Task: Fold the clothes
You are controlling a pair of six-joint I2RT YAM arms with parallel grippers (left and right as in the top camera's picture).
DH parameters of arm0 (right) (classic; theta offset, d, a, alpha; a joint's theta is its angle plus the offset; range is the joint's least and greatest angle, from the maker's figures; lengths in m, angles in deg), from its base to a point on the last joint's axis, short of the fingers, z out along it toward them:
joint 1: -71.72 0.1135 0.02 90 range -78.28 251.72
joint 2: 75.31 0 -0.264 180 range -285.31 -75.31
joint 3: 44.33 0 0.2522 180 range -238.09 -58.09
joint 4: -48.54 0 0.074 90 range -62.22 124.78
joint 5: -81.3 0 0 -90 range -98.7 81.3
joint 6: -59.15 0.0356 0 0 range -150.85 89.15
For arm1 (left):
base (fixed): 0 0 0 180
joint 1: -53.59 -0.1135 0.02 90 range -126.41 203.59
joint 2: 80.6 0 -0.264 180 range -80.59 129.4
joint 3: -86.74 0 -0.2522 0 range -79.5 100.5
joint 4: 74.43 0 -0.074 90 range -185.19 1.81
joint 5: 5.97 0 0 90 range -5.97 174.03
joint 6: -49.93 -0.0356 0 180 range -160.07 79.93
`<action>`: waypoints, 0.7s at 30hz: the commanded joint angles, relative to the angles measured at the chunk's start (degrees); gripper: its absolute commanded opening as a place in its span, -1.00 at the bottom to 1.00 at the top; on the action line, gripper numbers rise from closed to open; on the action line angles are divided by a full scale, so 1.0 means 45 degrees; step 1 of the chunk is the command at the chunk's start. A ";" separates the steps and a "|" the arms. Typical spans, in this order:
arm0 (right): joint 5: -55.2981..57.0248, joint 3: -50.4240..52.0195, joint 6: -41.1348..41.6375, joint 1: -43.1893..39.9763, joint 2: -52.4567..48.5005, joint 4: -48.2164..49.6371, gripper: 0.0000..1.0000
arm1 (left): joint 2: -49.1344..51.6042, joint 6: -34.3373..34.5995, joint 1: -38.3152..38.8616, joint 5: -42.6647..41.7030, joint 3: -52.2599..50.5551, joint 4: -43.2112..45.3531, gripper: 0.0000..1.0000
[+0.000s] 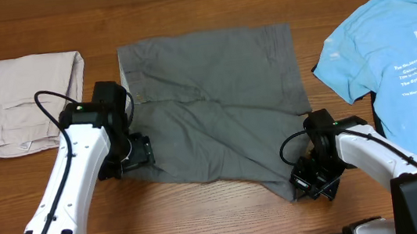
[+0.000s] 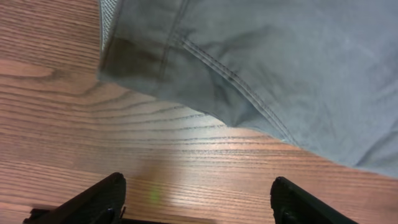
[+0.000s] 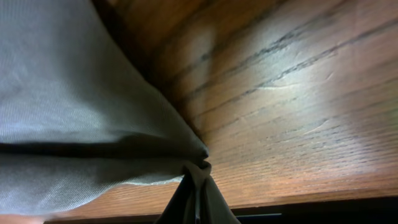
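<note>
The clothes, dark grey shorts [image 1: 215,104], lie spread flat in the middle of the table. My left gripper [image 1: 148,150] sits at their lower left edge, just off the cloth. In the left wrist view it [image 2: 196,199] is open, with only bare wood between the fingers and the shorts' stitched hem [image 2: 261,68] lying ahead of them. My right gripper [image 1: 304,183] is at the shorts' front right corner. In the right wrist view it [image 3: 198,190] is shut on that bunched corner, and the grey cloth [image 3: 74,106] is pulled up off the wood.
Folded pale beige shorts [image 1: 26,102] lie at the far left. A light blue T-shirt [image 1: 397,48] with white print lies at the right, close behind my right arm. The table's front edge [image 3: 311,204] runs just below the right gripper.
</note>
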 commanded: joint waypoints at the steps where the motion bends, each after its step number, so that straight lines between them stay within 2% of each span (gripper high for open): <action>1: 0.0675 0.0097 0.0015 0.0000 0.0010 0.0015 -0.92 | 0.0053 0.0699 -0.0816 0.0316 -0.0447 0.0330 0.46; 4: 0.0758 0.0097 0.0015 0.0000 0.0010 0.0024 -0.92 | 0.0053 0.0738 -0.2001 -0.0442 -0.1001 0.1069 0.26; 6: 0.0811 0.0102 0.0015 0.0000 0.0010 0.0068 -0.92 | 0.0053 0.0738 -0.2691 -0.0908 -0.1341 0.1428 0.22; 11: 0.0801 0.0102 0.0010 0.0000 0.0010 0.0262 -0.92 | 0.0053 0.0724 -0.3575 -0.1768 -0.1953 0.1962 0.25; 21: 0.0806 0.0102 -0.0083 0.0000 0.0010 0.0452 -0.88 | 0.0058 0.0656 -0.3526 -0.2273 -0.2701 0.3274 0.34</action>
